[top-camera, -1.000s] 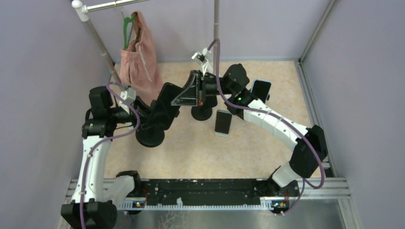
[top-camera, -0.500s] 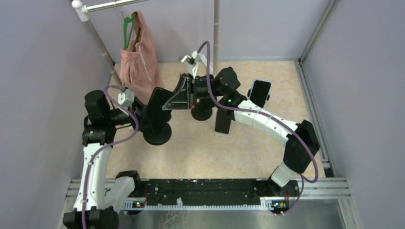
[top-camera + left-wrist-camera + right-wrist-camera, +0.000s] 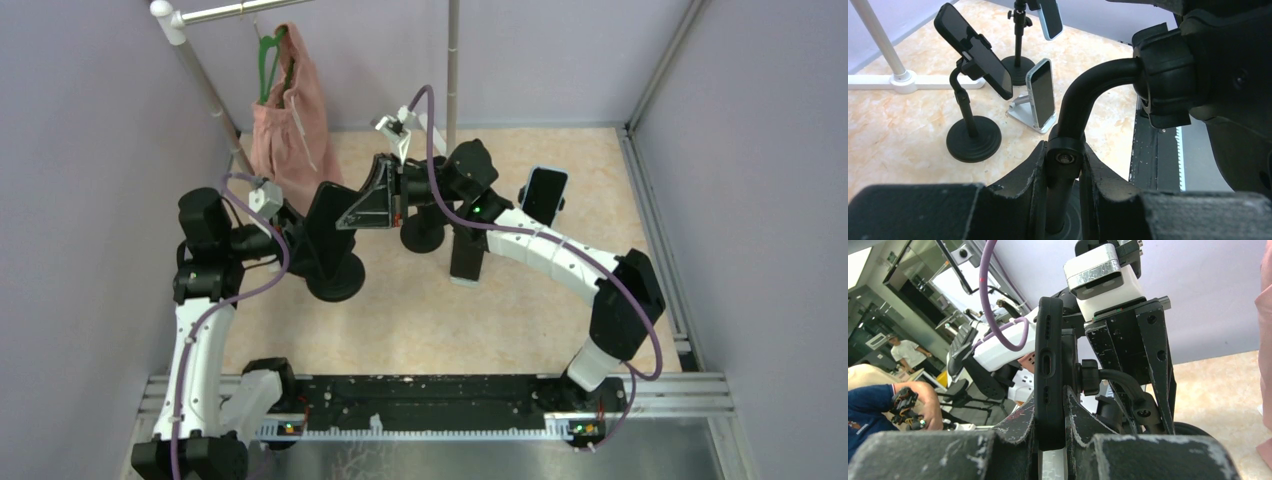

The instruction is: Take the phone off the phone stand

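Bracing the phone stand [image 3: 1087, 95], the left gripper [image 3: 1064, 167] was pressed tight around its stem, high up just below the bend. Just beyond, the right gripper [image 3: 1050, 412] pinched the phone [image 3: 1048, 355] by its edges, the phone seated on the stand and not yet free. The pull-off seemed in hand; next, the phone needed drawing straight out while the left arm held firm. Other phones [image 3: 1042, 92] stood farther back.
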Available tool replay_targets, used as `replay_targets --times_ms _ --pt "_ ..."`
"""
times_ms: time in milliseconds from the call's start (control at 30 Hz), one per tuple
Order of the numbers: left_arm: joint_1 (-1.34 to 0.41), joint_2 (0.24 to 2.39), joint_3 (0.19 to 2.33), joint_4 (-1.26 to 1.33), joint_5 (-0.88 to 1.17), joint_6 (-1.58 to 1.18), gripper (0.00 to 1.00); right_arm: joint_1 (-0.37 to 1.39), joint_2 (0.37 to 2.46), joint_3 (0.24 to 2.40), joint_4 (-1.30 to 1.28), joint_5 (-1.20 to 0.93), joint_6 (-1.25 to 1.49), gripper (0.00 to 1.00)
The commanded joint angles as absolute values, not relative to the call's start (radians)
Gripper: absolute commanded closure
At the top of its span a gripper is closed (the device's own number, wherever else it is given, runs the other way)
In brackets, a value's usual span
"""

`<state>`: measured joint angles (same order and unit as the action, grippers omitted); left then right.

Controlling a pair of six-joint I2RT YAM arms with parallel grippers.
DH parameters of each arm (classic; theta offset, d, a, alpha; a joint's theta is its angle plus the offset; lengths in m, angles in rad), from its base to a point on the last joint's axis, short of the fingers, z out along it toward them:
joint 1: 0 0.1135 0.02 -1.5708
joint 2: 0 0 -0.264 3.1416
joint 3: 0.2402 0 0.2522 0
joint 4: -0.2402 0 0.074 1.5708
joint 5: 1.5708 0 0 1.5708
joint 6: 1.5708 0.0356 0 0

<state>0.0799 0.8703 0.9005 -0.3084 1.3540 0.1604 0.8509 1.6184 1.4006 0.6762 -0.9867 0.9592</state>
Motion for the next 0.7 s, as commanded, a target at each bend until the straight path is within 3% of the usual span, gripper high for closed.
replay_targets --times_ms 0,667 --pt "0.096 0.896 0.909 -0.322 1.101 0.155 1.00 0.933 1.513 1.448 0.778 -1.137 1.065 1.00" --pt "0.096 0.962 0.923 -0.375 0.856 0.130 1.00 0.927 1.453 1.451 0.673 -1.145 0.991 1.00"
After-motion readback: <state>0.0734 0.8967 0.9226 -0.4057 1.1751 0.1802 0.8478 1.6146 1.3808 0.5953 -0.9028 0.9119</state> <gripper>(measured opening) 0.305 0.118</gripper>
